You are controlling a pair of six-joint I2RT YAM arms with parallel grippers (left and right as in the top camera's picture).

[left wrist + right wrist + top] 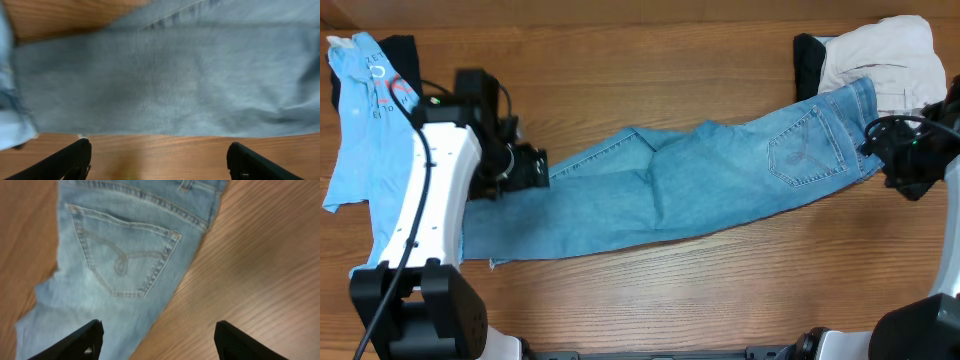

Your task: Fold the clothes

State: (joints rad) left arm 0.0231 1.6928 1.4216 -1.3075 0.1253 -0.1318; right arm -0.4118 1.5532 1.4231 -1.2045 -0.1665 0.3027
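Light-blue denim jeans (pixel 680 185) lie stretched across the table, waist at the right, hems at the left. A stitched back pocket (pixel 798 148) faces up, and also shows in the right wrist view (pixel 125 255). My left gripper (pixel 525 168) is open and empty above the leg ends; the left wrist view shows the leg (pixel 165 80) and bare wood between the fingers (pixel 159 160). My right gripper (pixel 880 150) is open and empty by the waist edge (pixel 159 340). A pale-blue printed T-shirt (pixel 360 110) lies at far left.
Beige trousers (pixel 880 55) lie bunched at the back right, over a black garment (pixel 810 60). Another black garment (pixel 400 55) lies under the T-shirt at the back left. The arm bases stand at the front edge.
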